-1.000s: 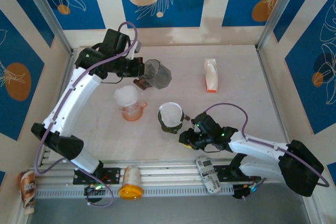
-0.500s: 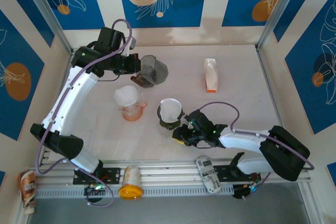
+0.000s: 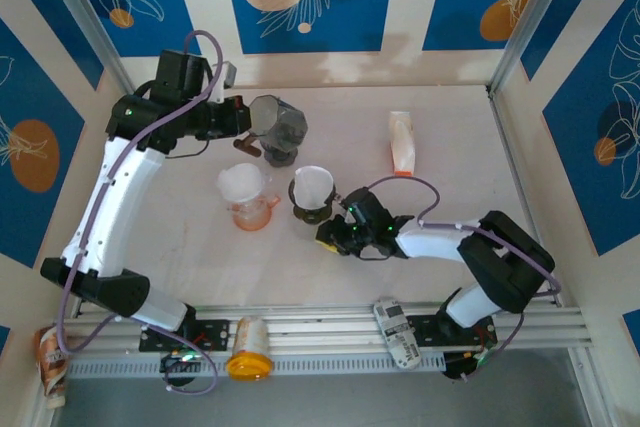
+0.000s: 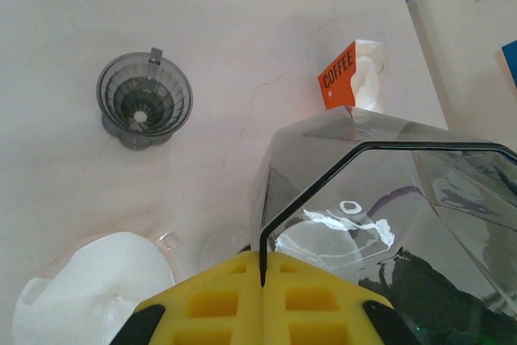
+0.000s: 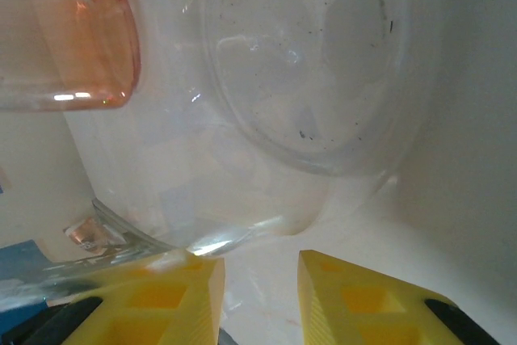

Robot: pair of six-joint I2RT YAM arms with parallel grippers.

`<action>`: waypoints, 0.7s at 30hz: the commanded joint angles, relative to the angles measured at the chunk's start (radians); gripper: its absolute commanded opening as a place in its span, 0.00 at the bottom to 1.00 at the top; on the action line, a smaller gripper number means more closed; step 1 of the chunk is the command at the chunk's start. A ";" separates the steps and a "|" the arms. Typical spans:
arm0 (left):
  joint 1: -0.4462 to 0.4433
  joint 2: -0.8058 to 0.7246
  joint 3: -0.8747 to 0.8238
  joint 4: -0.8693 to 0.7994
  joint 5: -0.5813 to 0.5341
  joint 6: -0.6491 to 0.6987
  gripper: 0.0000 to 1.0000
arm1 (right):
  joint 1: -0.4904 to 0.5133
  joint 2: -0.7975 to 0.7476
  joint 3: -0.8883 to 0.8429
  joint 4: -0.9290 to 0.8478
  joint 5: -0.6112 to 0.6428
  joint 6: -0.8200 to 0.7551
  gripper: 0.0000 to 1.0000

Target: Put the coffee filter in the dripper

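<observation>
1. Currently, the left gripper (image 4: 262, 271) is clamped on the thin dark rim of a smoky pitcher (image 4: 380, 199). Its 2 yellow fingers are pressed together on that rim, and the pitcher is held above the counter (image 3: 450, 197) toward the far left.
2. The white coffee filter (image 3: 240, 185) is seated in a pink vessel (image 3: 252, 213). That vessel stands upright near the middle of the counter, on the near side of the held pitcher.
3. From the left wrist, a gray dripper (image 4: 144, 101) is seen upright on the counter with its ribbed inside open to view. It is set well apart from the coffee filter and from the coffee bag (image 4: 351, 78).
4. A glass vessel (image 3: 312, 190) with a dark base is placed just beside the pink vessel, on its right. Its inside looks whitish from above, but whether paper lies in it cannot be told.
5. The right gripper (image 5: 258, 271) is set low at the near right side of that glass vessel. Its 2 fingers are parted by a narrow gap through which bare counter is seen. A clear glass edge is laid over the tip of 1 finger.
6. The coffee bag is found toward the far right of the counter, apart from the other things.
</observation>
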 commanded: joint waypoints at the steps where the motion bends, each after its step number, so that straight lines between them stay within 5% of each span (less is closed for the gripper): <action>1: 0.022 -0.032 0.027 0.015 0.041 -0.004 0.00 | -0.024 0.046 0.059 0.018 -0.033 -0.039 0.31; 21: 0.039 -0.146 -0.100 0.075 0.079 -0.029 0.00 | -0.080 0.257 0.334 -0.052 -0.050 -0.079 0.31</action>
